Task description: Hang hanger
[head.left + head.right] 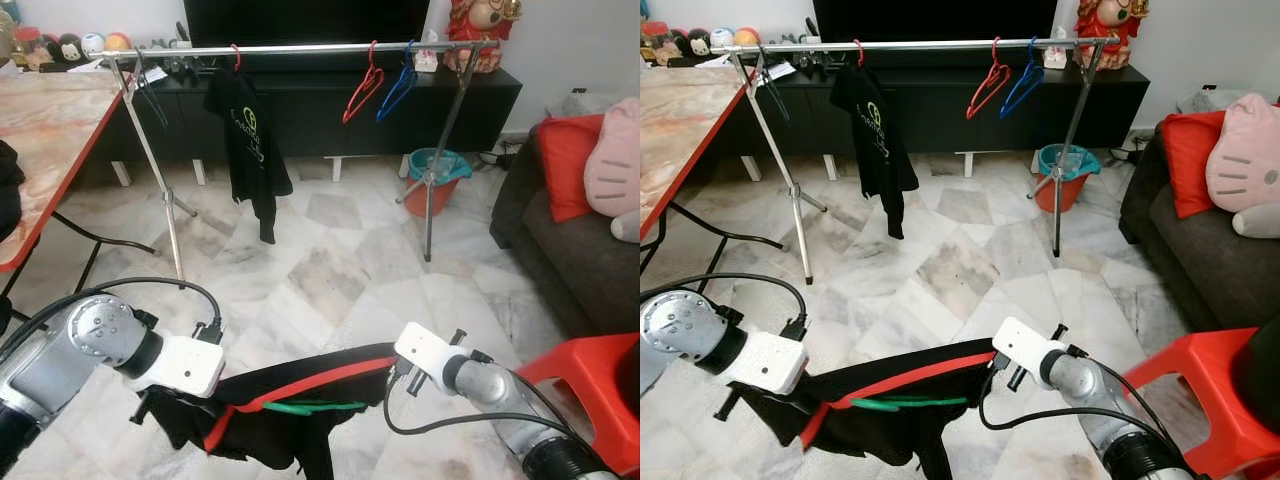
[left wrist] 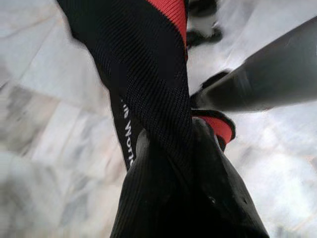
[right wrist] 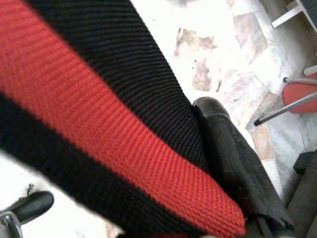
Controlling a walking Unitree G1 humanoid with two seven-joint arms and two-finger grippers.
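A black garment with a red stripe (image 1: 290, 395) hangs stretched between my two grippers, low over the floor. A green hanger (image 1: 312, 407) lies inside it. My left gripper (image 1: 160, 400) is shut on the garment's left end; the left wrist view has the cloth pinched between its black fingers (image 2: 168, 198). Shut on the right end is my right gripper (image 1: 415, 355), and the red stripe (image 3: 99, 124) runs over one finger (image 3: 225, 148). Across the room stands a metal clothes rail (image 1: 300, 48). It carries a black shirt (image 1: 245, 140), a red hanger (image 1: 362, 90) and a blue hanger (image 1: 398, 90).
A marble-topped table with a red edge (image 1: 50, 130) stands on the left. A dark sofa with cushions (image 1: 570, 240) and a red stool (image 1: 590, 390) are on the right. A teal and red bucket (image 1: 435, 180) sits by the rail's right leg, before a black TV cabinet (image 1: 320, 110).
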